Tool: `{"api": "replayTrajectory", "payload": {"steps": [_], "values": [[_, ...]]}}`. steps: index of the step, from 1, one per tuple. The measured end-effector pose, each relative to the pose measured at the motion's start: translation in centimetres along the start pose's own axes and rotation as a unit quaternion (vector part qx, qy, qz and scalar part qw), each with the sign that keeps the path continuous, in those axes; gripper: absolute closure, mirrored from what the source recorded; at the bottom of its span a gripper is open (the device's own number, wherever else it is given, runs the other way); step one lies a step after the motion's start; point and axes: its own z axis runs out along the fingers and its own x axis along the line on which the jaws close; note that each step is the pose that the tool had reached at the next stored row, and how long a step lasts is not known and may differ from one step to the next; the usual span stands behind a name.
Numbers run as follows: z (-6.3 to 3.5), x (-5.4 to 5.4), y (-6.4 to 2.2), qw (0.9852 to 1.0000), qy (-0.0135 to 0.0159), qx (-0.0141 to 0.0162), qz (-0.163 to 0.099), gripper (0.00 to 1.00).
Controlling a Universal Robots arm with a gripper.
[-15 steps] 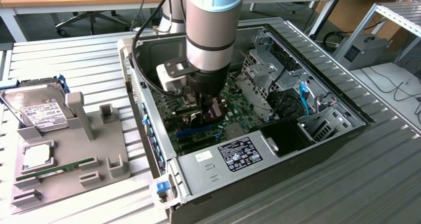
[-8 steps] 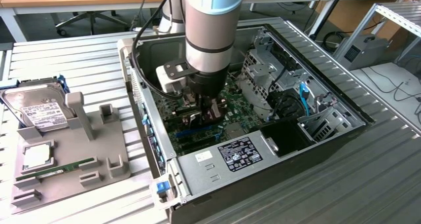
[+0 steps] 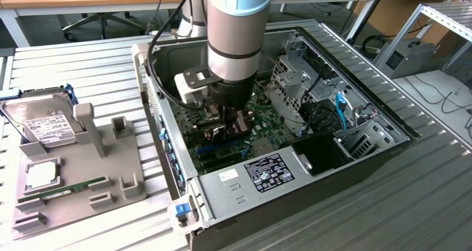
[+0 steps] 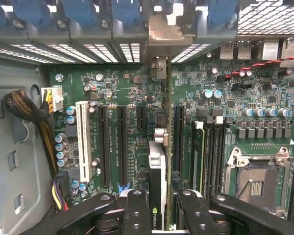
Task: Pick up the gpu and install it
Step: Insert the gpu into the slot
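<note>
One grey holder tray sits on the slatted tabletop at the exterior view's left, carrying a silver hard drive, a processor chip and a narrow green RAM stick. To its right lies the open computer case, with the robot arm reaching straight down into it. The claw hangs low over the green motherboard, its fingers closed on the gpu, which stands on edge between them. In the wrist view the card runs away from the claw toward the case's rear wall, its silver end bracket up against the row of slot covers with blue latches. A white expansion slot and several black slots lie to one side of the card; a seated memory module and the bare CPU socket lie to the other. Further to the exterior view's right sit the metal drive cage and the labelled power supply.
</note>
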Motion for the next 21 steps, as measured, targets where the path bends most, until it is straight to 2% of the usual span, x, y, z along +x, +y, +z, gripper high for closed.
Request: {"api": "replayTrajectory", "payload": {"steps": [4,6,7,12,13,16,21], "values": [[-0.22,0.0,-0.02,1.0,0.0003,0.0004,0.0,0.73],[-0.18,0.0,0.13,1.0,0.0003,0.0086,0.0,0.73],[-0.17,0.0,0.24,0.9999,0.0003,0.0144,0.0,0.73],[-0.2,0.0,0.7,0.9999,0.0003,0.0146,0.0,0.73],[-0.16,-0.1,0.71,0.9999,0.0003,0.0161,0.0,0.73],[0.19,-0.2,1.08,0.9998,0.0004,0.0179,0.0,0.73],[0.56,-0.1,1.21,0.9998,0.0003,0.018,0.0,0.73]]}}
